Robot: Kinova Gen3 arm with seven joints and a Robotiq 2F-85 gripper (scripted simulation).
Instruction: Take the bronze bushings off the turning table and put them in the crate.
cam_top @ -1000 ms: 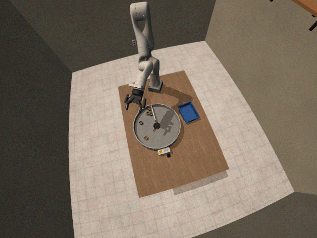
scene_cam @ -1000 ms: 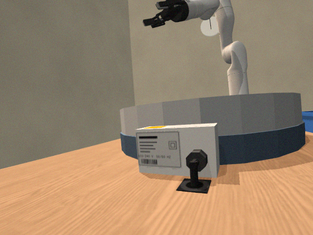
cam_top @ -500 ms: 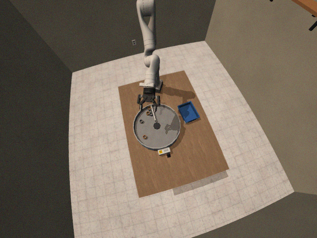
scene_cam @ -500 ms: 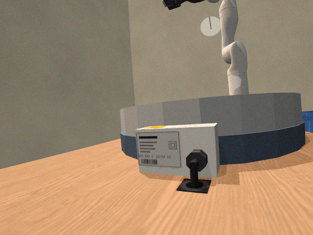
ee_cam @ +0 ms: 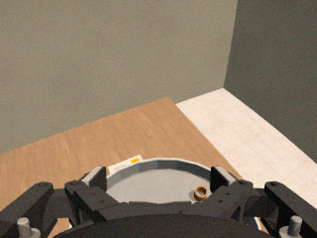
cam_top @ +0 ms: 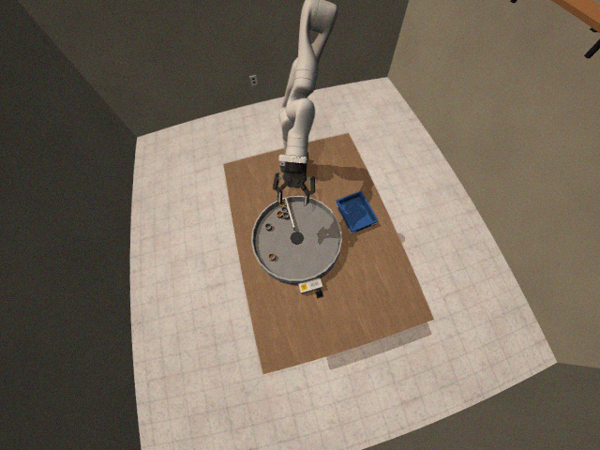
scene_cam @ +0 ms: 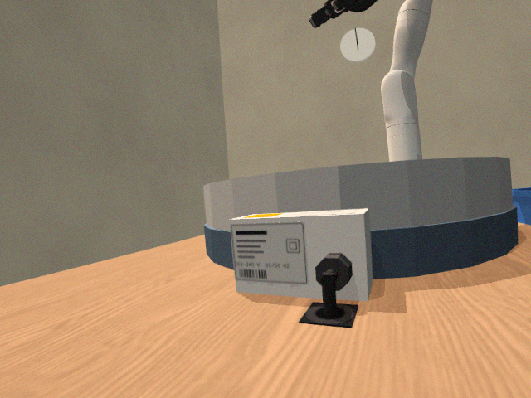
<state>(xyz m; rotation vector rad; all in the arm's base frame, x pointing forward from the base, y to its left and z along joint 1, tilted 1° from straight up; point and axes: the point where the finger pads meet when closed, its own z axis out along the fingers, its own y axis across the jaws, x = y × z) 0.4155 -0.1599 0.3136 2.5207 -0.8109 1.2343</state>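
Wooden tabletop point(cam_top: 378, 291) point(scene_cam: 171, 342) point(ee_cam: 99, 134) — pale tiled floor point(cam_top: 193, 314) point(ee_cam: 223, 124) — drab walls point(cam_top: 193, 58) point(scene_cam: 107, 107) point(ee_cam: 114, 59) — open gripper point(cam_top: 293, 197) point(ee_cam: 158, 178)

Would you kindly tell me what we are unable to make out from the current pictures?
- Bushings by the white bar: in the top view they are small and crowded, one partly under a finger of the gripper, so their exact number is uncertain.
- Turning table's inside: its wall hides it in the exterior view.
- Blue crate: cut off by the exterior view's right edge.
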